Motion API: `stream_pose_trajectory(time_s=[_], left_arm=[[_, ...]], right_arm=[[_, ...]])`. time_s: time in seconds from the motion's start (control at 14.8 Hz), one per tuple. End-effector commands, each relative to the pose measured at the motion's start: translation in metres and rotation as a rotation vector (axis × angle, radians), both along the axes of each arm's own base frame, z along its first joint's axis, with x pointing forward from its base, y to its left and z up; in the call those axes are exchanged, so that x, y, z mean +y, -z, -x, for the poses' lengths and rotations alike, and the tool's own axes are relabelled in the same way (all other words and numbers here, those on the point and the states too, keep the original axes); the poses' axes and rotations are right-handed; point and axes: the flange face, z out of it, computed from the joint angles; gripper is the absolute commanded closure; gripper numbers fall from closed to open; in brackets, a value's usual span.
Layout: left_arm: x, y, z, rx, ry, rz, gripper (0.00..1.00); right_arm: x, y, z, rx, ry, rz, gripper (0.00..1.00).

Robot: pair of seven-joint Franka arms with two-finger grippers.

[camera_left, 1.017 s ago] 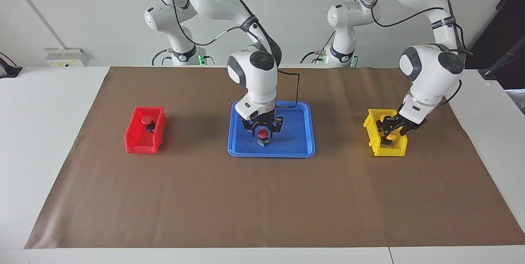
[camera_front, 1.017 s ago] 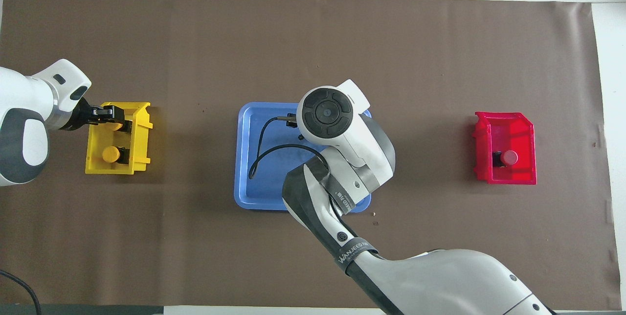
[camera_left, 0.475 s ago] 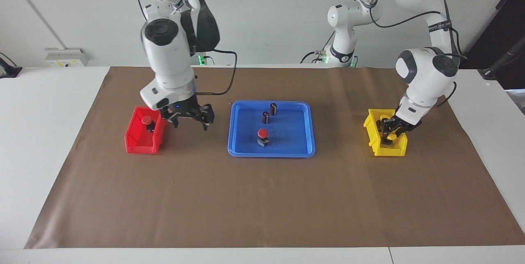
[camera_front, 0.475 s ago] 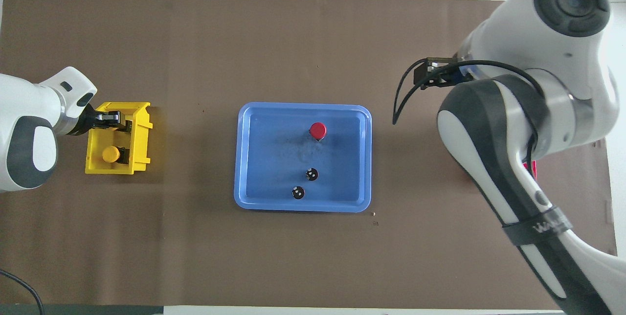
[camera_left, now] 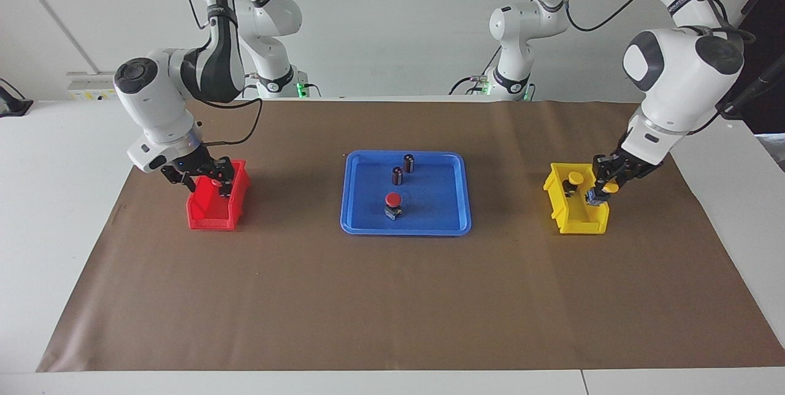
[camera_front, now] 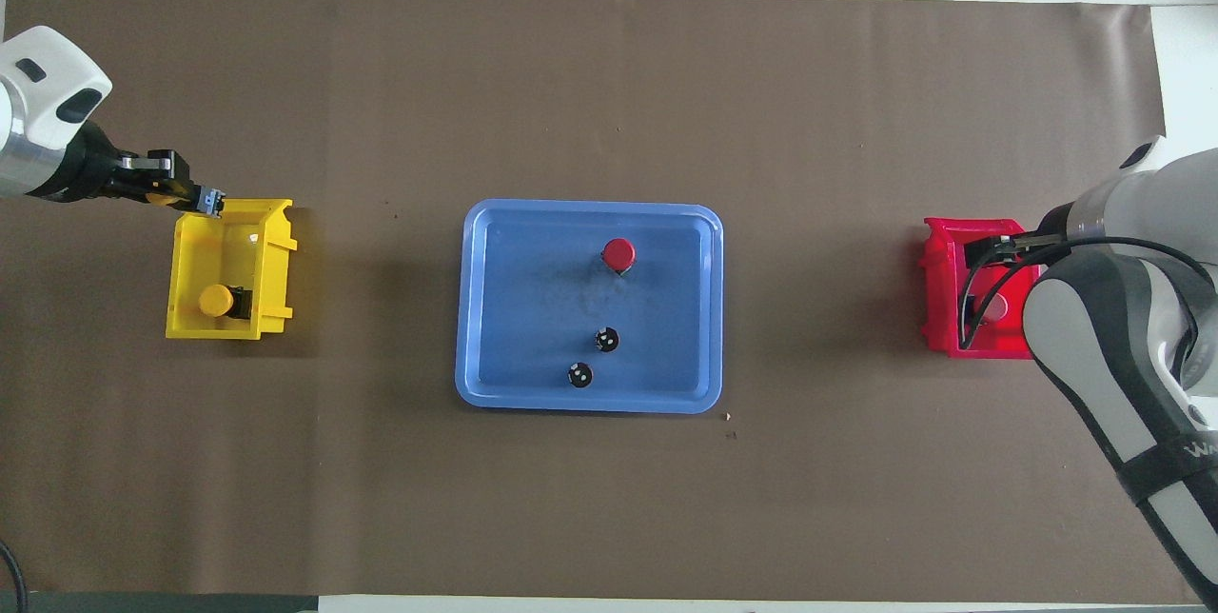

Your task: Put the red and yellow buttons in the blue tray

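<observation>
My left pincer (camera_left: 604,189) is holding a yellow button (camera_left: 609,187) over the yellow bin (camera_left: 561,214); my right pincer (camera_left: 205,180), spread wide, is above the red bin's (camera_left: 205,214) red button (camera_left: 214,181). The blue tray (camera_left: 451,214) is carrying another red button (camera_left: 392,200) and two dark cylinders (camera_left: 408,163).

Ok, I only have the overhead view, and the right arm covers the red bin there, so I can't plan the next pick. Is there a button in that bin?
Observer: Yes. The facing view shows a red button in the red bin. The right gripper is above the bin, its fingers open.
Operator: And the left gripper, is its load resting in the yellow bin or up in the air?
Observer: In the air. The left gripper is shut on a yellow button and holds it above the rim of the yellow bin.
</observation>
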Motion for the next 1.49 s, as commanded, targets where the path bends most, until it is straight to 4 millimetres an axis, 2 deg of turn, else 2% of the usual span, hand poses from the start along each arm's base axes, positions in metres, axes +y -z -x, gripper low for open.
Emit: stream_pose_trajectory(time_s=[0.0,0.14,0.27,0.41,0.61,0.75,0.81,0.95,1.15,1.36,1.42], left_arm=[[-0.111,0.018,0.03,0.01,-0.047,-0.032,0.99],[-0.167,0.029,0.053,0.004,-0.088,-0.023,0.99],[-0.221,0.051,0.078,-0.005,-0.101,-0.009,0.98],[-0.254,0.075,0.096,-0.008,-0.115,0.003,0.98],[-0.29,0.11,0.112,-0.005,-0.137,0.018,0.98],[-0.299,0.12,0.114,-0.005,-0.138,0.023,0.98],[-0.301,0.124,0.113,-0.002,-0.142,0.024,0.98],[-0.317,0.139,0.119,0.004,-0.165,0.024,0.98],[-0.323,0.157,0.116,-0.008,-0.164,0.018,0.95],[-0.326,0.154,0.11,-0.012,-0.182,0.026,0.94],[-0.325,0.155,0.11,-0.011,-0.183,0.025,0.89]], right_arm=[[0.005,-0.004,0.021,-0.015,-0.022,-0.016,0.25],[0.004,0.001,0.027,-0.012,-0.032,-0.017,0.26],[-0.001,0.004,0.03,-0.007,-0.025,-0.018,0.28],[-0.002,0.005,0.031,-0.006,-0.026,-0.018,0.3],[-0.003,0.01,0.028,-0.025,-0.029,-0.014,0.33],[-0.002,0.01,0.025,-0.044,-0.034,-0.011,0.33],[-0.002,0.018,0.024,-0.036,-0.035,-0.01,0.33],[0.0,0.019,0.021,-0.052,-0.037,-0.007,0.33],[0.0,0.02,0.021,-0.054,-0.038,-0.007,0.33],[-0.002,0.029,0.03,-0.05,-0.033,-0.008,0.33],[-0.003,0.032,0.032,-0.057,-0.033,-0.007,0.33]])
